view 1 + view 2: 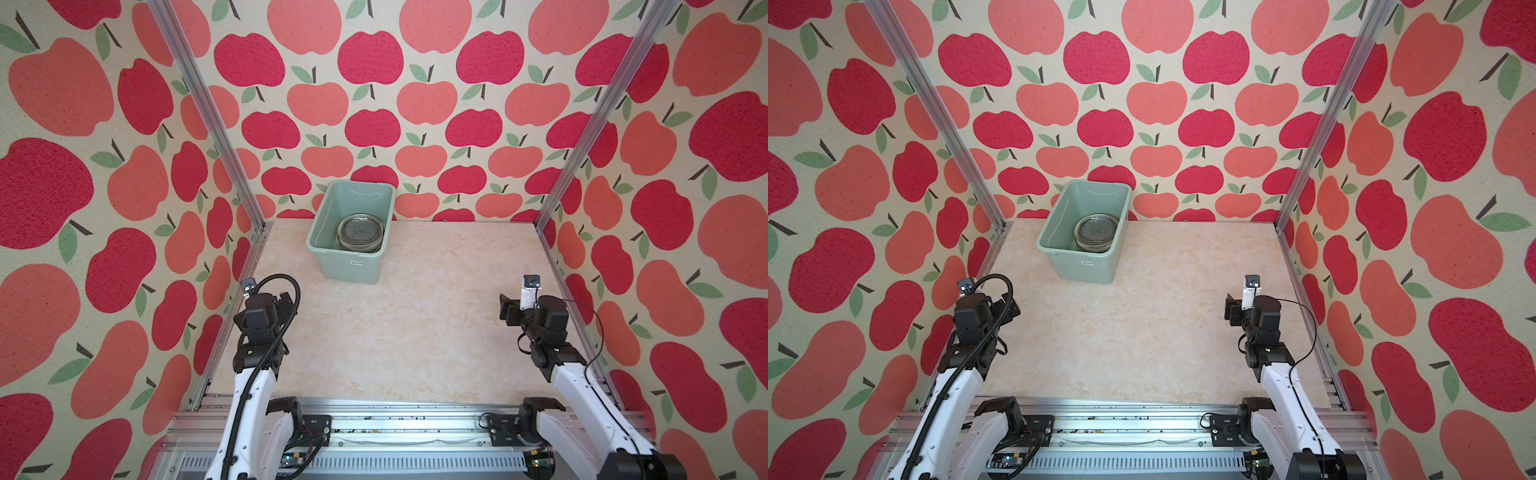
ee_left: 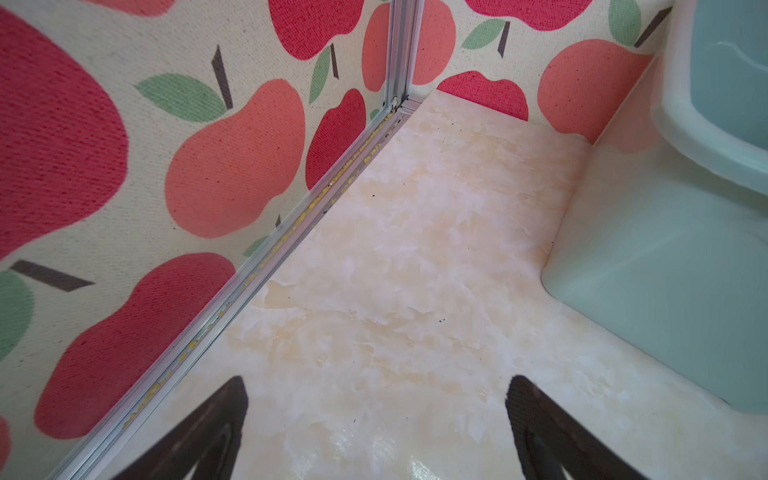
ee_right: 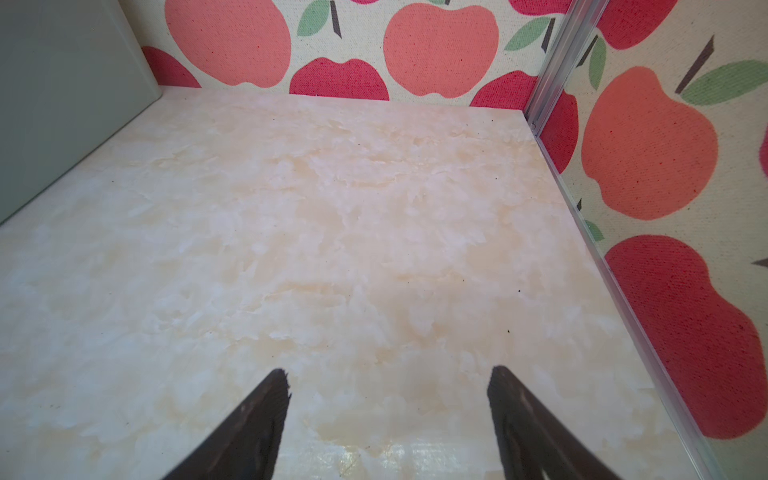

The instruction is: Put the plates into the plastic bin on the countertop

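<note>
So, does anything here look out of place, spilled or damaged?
Only small things: yellow crumbs lie in the rail at the countertop's left edge, and dark specks dot its surface. The plates sit stacked inside the plastic bin.

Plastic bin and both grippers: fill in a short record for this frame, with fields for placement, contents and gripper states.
bin: pale green plastic bin, upright at the far end of the countertop, left of centre
contents: stack of plates, a glass-looking one on top, in the bin's near right corner
plates outside bin: none visible in any view
left gripper: open, holding nothing, over bare countertop
right gripper: open, holding nothing, over bare countertop
</note>
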`<state>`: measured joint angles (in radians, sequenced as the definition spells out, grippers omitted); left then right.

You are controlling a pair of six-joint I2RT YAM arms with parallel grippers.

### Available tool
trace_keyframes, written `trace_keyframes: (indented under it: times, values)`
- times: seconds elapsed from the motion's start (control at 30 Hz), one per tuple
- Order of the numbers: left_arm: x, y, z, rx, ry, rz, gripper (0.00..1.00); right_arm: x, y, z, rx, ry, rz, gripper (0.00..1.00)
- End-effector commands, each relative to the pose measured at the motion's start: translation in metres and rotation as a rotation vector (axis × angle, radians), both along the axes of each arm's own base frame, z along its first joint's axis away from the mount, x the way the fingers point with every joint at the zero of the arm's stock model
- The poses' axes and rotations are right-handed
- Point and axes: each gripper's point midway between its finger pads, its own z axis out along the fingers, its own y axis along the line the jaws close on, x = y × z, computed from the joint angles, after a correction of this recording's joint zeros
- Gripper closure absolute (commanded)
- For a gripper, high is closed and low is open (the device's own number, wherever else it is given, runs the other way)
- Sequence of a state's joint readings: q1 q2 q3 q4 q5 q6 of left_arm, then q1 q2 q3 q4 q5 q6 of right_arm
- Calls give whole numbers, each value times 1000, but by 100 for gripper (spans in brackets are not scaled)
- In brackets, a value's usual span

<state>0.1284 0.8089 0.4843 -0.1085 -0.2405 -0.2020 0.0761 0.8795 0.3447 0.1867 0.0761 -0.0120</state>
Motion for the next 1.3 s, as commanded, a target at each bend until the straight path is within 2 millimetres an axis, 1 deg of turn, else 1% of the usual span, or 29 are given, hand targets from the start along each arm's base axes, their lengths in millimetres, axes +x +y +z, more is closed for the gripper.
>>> trace_keyframes:
  times: [0.0,0.1,0.17,0.2,0.3,0.37,0.43,0.53,0.63,0.67,0.7,0.77,0.8,0.83,0.87,0.9,0.93,0.97,1.03,1.1,1.2,1.27]
  values:
    - [24,7,9,-3,-126,33,1,15,-7,9,-22,-117,-32,21]
    - [41,6,-5,-19,-124,16,1,26,-5,-4,-28,-107,-21,21]
    - [52,6,-9,-24,-149,11,1,35,-2,-8,-20,-119,-7,21]
    - [59,6,-17,-26,-141,9,1,40,0,-11,-15,-124,0,21]
    - [77,4,-29,-24,-149,-16,1,56,7,-18,2,-134,28,22]
    - [86,-1,-37,6,-75,-52,1,67,12,-21,-14,-134,67,22]
    - [95,-9,-37,73,-92,-117,1,73,14,-26,-22,-115,86,22]
    - [99,-11,-44,86,-106,-152,1,77,9,-37,18,-112,83,23]
    - [100,-13,-60,67,-119,-177,1,76,8,-47,43,-128,99,23]
    - [100,-15,-66,65,-122,-186,1,78,10,-47,41,-136,110,22]
    - [103,-20,-69,77,-132,-215,1,79,10,-48,39,-125,115,22]
    - [106,-33,-82,89,-100,-270,1,80,11,-49,42,-113,121,19]
    - [109,-35,-80,123,-138,-279,1,80,11,-49,43,-112,121,16]
    - [107,-33,-83,119,-127,-269,1,80,11,-49,40,-111,122,14]
    - [106,-32,-84,88,-97,-263,1,81,11,-49,39,-113,119,10]
    - [105,-31,-84,81,-94,-262,1,81,10,-49,40,-110,117,3]
    - [106,-31,-83,94,-116,-260,1,81,9,-49,38,-109,110,1]
    - [107,-31,-82,112,-134,-264,1,81,9,-50,37,-108,105,1]
    - [106,-32,-85,91,-100,-261,1,81,8,-49,36,-110,102,1]
    - [106,-31,-82,112,-126,-261,1,81,8,-49,33,-112,102,1]
    - [107,-39,-83,124,-113,-286,1,80,9,-49,33,-114,103,1]
    - [107,-38,-82,128,-122,-286,1,80,9,-49,32,-114,101,1]
